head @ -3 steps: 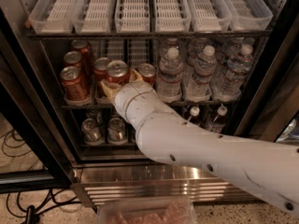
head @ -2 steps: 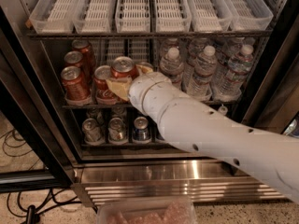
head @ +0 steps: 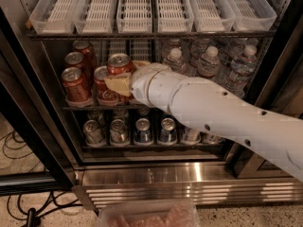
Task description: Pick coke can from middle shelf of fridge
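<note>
The fridge stands open before me. Its middle shelf holds red coke cans on the left and clear water bottles on the right. My gripper, on the white arm reaching in from the right, is shut on one coke can; a tan finger lies across its front. This can sits higher than the red cans beside it. More red cans stand behind, to the left.
The top shelf holds bare white slotted lanes. The lower shelf holds silver and blue cans. A ribbed steel grille runs along the base. A clear plastic container is at the bottom edge. Cables lie on the floor at left.
The arm has swung from lower to higher across the shelf. The gripped coke can has risen above its neighbours. Lower-shelf cans that the arm hid now show.
</note>
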{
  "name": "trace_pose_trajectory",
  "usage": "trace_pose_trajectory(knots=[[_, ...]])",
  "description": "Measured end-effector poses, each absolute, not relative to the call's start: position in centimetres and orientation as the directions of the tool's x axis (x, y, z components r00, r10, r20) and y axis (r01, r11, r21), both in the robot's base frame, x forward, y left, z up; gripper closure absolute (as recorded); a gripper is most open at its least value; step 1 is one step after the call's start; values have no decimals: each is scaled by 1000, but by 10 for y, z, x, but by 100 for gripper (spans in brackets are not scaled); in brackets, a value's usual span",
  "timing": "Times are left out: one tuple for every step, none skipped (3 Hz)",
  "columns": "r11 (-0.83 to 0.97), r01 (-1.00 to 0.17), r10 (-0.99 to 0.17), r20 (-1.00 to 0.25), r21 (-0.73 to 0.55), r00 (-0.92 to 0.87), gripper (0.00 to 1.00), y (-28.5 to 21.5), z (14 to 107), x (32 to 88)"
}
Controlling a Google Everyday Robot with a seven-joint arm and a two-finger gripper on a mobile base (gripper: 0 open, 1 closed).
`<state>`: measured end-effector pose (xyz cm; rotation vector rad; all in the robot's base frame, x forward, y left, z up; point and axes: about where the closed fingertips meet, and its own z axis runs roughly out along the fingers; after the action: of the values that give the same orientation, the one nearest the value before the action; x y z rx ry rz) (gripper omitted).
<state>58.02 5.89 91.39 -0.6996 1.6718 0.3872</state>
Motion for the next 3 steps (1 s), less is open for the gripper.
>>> trace_pose_trajectory(knots=[[749,-651,-242,-966,-125,-92,100,64,912,580],[739,-667,-237,-965,-102,-116,100,64,901,566],[713,-695,-248,-961,-94,-125,100,62,894,535]])
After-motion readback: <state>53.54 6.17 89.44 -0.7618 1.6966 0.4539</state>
